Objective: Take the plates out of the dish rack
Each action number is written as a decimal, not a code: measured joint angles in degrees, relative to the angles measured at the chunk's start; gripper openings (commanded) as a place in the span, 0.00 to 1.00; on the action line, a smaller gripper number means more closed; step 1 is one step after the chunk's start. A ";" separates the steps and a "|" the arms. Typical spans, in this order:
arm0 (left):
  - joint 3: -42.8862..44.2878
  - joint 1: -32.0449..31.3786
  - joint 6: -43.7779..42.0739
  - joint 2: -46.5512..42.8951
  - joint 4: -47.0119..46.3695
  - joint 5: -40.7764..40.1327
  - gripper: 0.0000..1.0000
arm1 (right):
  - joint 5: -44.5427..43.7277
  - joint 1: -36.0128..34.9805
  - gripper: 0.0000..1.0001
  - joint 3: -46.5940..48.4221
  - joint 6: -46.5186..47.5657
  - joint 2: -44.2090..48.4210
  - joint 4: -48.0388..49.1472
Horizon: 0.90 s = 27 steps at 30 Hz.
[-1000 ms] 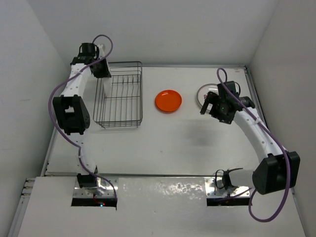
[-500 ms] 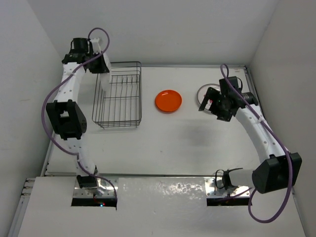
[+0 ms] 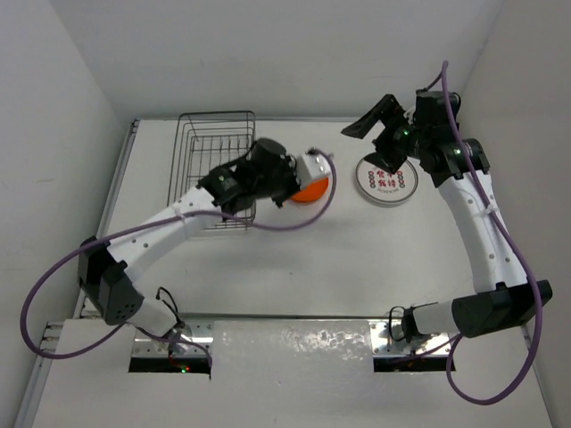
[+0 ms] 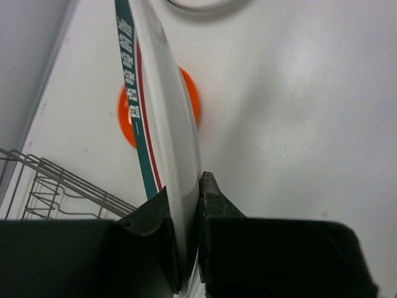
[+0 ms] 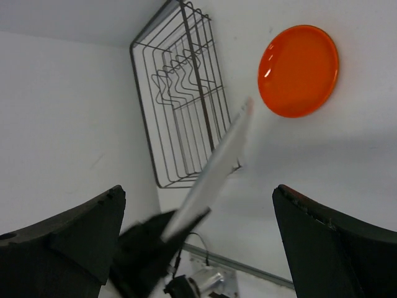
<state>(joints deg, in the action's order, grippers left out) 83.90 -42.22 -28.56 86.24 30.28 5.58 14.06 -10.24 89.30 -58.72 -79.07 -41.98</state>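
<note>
My left gripper (image 3: 299, 172) is shut on a white plate with a teal-and-red rim (image 3: 315, 166) and holds it on edge just above the orange plate (image 3: 314, 190). In the left wrist view both fingers (image 4: 214, 202) pinch this plate's (image 4: 170, 124) rim, with the orange plate (image 4: 191, 102) behind it. A second white plate with red characters in its middle lies flat on the table at the right. My right gripper (image 3: 370, 141) is open and empty, raised above that plate's far left side. The wire dish rack (image 3: 212, 169) looks empty.
The right wrist view shows the rack (image 5: 183, 93), the orange plate (image 5: 299, 69) and the blurred held plate (image 5: 217, 158) between my wide-open right gripper (image 5: 198, 194). White walls close in the table on the left, back and right.
My left arm swung from the rack's far left corner to the table's middle with a white plate in its grip. My right gripper rose up and back off the white plate on the table.
</note>
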 measured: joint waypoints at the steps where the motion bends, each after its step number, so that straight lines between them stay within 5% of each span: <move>1: -3.34 -1.77 -1.25 -1.40 -0.68 -1.07 0.00 | 0.28 0.00 0.99 0.11 -1.38 0.02 0.26; 4: -10.32 -5.31 -4.42 -5.77 -1.03 -4.31 0.00 | 0.37 -0.04 0.99 -0.92 -4.13 0.02 -0.09; 11: -11.63 -8.26 -7.15 -11.30 -5.99 -7.96 0.00 | 0.46 -3.41 0.95 -8.90 -7.19 -0.50 0.68; 16: -13.64 -10.49 -7.65 -11.63 -8.22 -7.34 0.00 | 1.22 -6.99 0.81 -10.58 -7.54 -2.60 4.22; 19: -14.21 -11.08 -7.82 -11.43 -9.09 -7.23 0.00 | 0.87 -7.78 0.60 -12.48 -7.85 -2.60 5.99; 21: -14.56 -11.08 -7.96 -11.28 -9.88 -7.45 0.00 | 0.63 -7.74 0.12 -13.88 -8.11 -2.60 7.61; 22: -14.60 -11.08 -8.20 -11.17 -9.81 -7.63 0.01 | 0.79 -7.72 0.00 -14.38 -8.63 -2.60 8.15; 23: -15.21 -11.08 -9.81 -11.10 -9.31 -8.00 0.08 | -0.28 -7.50 0.00 -14.43 -9.75 -2.60 8.35; 25: -15.34 -11.74 -12.20 -10.25 -9.97 -9.97 0.62 | -1.90 -7.45 0.00 -14.73 -10.54 -2.71 7.02; 26: -15.34 -11.82 -11.21 -9.70 -10.75 -11.23 0.99 | -2.69 -7.37 0.00 -15.04 -9.88 -2.71 6.49; 27: -15.34 -11.78 -10.19 -9.29 -11.82 -12.55 1.00 | -3.06 -7.13 0.00 -15.15 -9.81 -2.71 6.71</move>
<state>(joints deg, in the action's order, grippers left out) 68.55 -54.00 -38.74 76.95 18.46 -6.96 11.00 -17.37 74.15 -68.53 -81.78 -35.27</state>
